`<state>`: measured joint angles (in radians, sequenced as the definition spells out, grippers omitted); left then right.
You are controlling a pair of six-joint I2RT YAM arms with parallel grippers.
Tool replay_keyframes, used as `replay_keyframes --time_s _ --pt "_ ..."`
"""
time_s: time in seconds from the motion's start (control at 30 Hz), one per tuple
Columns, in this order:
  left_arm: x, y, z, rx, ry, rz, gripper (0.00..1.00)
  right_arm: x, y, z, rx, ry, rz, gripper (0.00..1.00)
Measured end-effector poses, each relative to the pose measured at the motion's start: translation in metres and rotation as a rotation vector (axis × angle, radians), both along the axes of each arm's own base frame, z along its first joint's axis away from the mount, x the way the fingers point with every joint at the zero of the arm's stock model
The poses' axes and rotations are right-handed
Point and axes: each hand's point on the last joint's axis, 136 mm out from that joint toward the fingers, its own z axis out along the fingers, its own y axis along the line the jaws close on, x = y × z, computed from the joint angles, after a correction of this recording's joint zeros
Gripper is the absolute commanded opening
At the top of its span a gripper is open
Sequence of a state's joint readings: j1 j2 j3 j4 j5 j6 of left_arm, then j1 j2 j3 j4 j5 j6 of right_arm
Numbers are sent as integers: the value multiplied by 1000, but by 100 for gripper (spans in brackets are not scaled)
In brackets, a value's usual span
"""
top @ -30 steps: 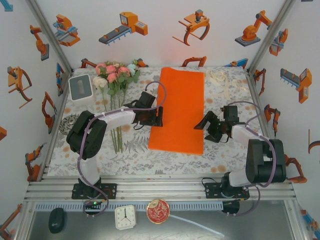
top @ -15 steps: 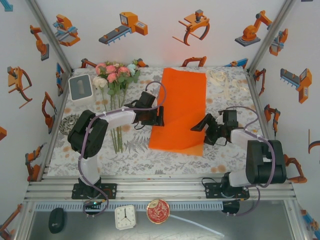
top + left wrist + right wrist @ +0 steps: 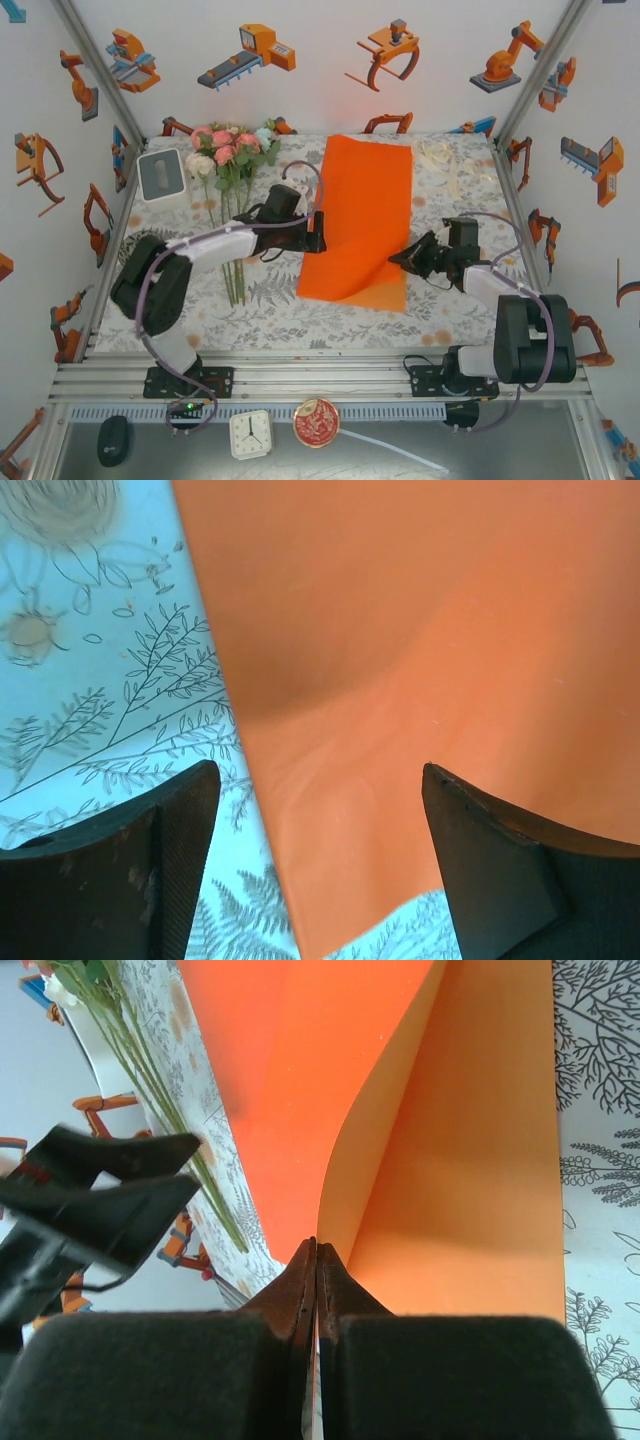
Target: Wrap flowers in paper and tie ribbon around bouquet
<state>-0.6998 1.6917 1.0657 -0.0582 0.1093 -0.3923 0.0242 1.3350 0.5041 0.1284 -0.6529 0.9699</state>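
I just clamped right gripper (image 3: 316,1250) on paper (image 3: 365,200), right edge lifted | left gripper (image 3: 320,805) spread, left edge | flowers (image 3: 232,150) not yet placed

Orange paper (image 3: 365,215): table centre, long axis 12 to 6, mostly flat; its 4 o'clock edge lifted and curling inward. Mixed flowers (image 3: 232,160): 10 o'clock, lying flat, blooms toward 12, stems toward 6. Cream ribbon (image 3: 437,152): loose heap, 1 o'clock.

This is a robotics lab test cell. A left arm (image 3: 215,243) and a right arm (image 3: 495,280) are bolted to an aluminium rail (image 3: 320,378) at the near edge of a cloth-covered tabletop (image 3: 270,300). Metal frame posts (image 3: 92,55) and white walls (image 3: 320,95) printed with cartoon robot arms box it in. A clock (image 3: 250,435) and a computer mouse (image 3: 114,441) lie in front.
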Motion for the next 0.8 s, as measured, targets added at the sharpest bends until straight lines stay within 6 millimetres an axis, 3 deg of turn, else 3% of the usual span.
replay_keyframes --time_s 0.07,0.13,0.2,0.27,0.33,0.5,0.57,0.6,0.63,0.67,0.73,0.8 --pt "-14 -12 36 -73 -104 -87 78 1 -1 0 -1 5 -13 0" --pt "-38 -36 70 -158 -206 -221 81 2 -2 0 -1 11 -31 0" --pt "-70 -67 91 -216 -294 -379 82 3 -4 4 0 7 -55 0" --pt "-96 -94 90 -220 -342 -500 83 5 -6 10 4 -2 -76 0" --pt "-113 -115 77 -196 -355 -577 84 6 -7 17 11 -15 -96 0" --pt "-124 -148 29 -117 -353 -651 84 7 -4 31 28 -38 -119 0" --pt "-127 -157 19 -107 -355 -665 61 7 -2 35 32 -46 -120 0" --pt "-128 -160 17 -104 -358 -665 38 7 -1 38 35 -49 -120 0" --pt "-127 -163 17 -102 -363 -656 10 7 -1 40 36 -54 -119 7" --pt "-126 -164 18 -101 -374 -647 0 8 -1 42 33 -56 -121 19" --pt "-121 -163 25 -108 -391 -610 0 8 -4 46 11 -61 -124 36" --pt "-110 -152 38 -144 -396 -532 0 9 -7 54 -25 -82 -125 42"
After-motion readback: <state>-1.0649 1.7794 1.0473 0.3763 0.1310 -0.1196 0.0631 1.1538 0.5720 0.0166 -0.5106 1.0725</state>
